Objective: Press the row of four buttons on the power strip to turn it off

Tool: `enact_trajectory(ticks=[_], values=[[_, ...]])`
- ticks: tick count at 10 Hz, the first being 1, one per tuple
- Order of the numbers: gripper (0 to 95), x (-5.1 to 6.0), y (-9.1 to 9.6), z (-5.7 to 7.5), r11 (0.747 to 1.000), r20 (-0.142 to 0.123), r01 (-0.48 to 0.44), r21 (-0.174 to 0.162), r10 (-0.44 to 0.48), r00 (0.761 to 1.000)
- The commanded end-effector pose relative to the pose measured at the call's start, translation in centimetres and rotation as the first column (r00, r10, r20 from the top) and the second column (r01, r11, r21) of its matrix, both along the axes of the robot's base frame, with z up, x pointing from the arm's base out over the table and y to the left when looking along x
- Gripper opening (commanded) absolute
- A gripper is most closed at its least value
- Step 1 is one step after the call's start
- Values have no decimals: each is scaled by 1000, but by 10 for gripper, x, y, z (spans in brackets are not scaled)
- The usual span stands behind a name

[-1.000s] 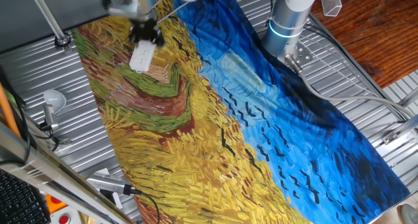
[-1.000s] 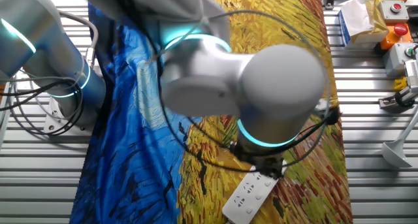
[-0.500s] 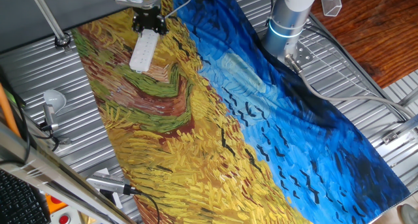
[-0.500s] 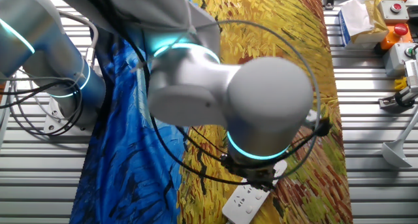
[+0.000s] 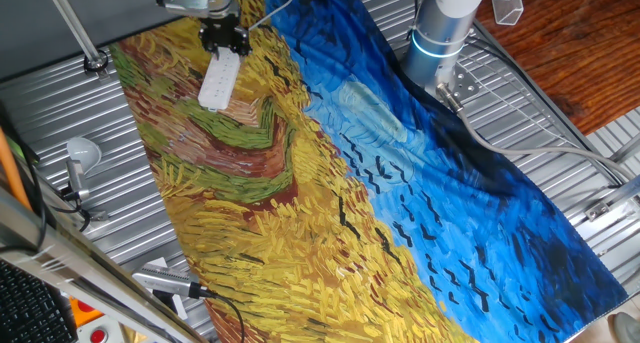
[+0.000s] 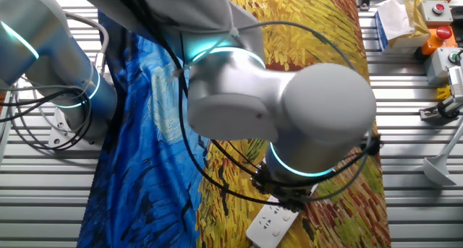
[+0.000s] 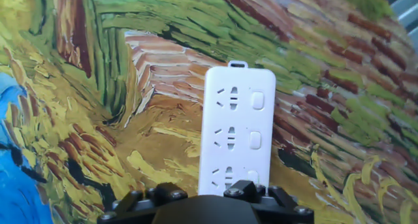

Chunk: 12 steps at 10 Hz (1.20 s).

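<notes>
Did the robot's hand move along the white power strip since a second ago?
Yes. In one fixed view the gripper now sits at the far end of the power strip, toward the top edge of the picture; a second ago it covered more of the strip.

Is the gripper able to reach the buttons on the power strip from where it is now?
Probably yes. The gripper is over one end of the power strip, and the buttons along its top face are uncovered, with only the painted cloth around it.

No text, label, brand or number can be read anywhere.
</notes>
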State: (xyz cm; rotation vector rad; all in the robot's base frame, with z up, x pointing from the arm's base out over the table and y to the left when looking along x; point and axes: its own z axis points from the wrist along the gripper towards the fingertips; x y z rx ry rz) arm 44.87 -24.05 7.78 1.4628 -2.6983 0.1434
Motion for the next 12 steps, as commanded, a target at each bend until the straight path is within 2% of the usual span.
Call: enact_trajectory(ticks=[1, 2, 3, 4, 5, 6, 7, 10, 12], values=[[380, 1, 0, 0, 1000, -1, -5, 27, 5, 1000], [190, 1, 0, 0, 999, 0, -4, 36, 4, 1000], [190, 12, 12, -3, 998, 0, -2, 65, 2, 1000], [190, 20, 23, -5, 997, 1, 0, 74, 0, 1000], [190, 33, 46, -7, 997, 3, 16, 81, -16, 1000], [190, 47, 77, -9, 996, 7, 41, 79, -41, 999], [190, 53, 97, -12, 995, 10, 64, 77, -65, 998], [190, 61, 138, -17, 993, 17, 109, 44, -110, 994], [190, 62, 141, -18, 994, 15, 96, 53, -97, 995]])
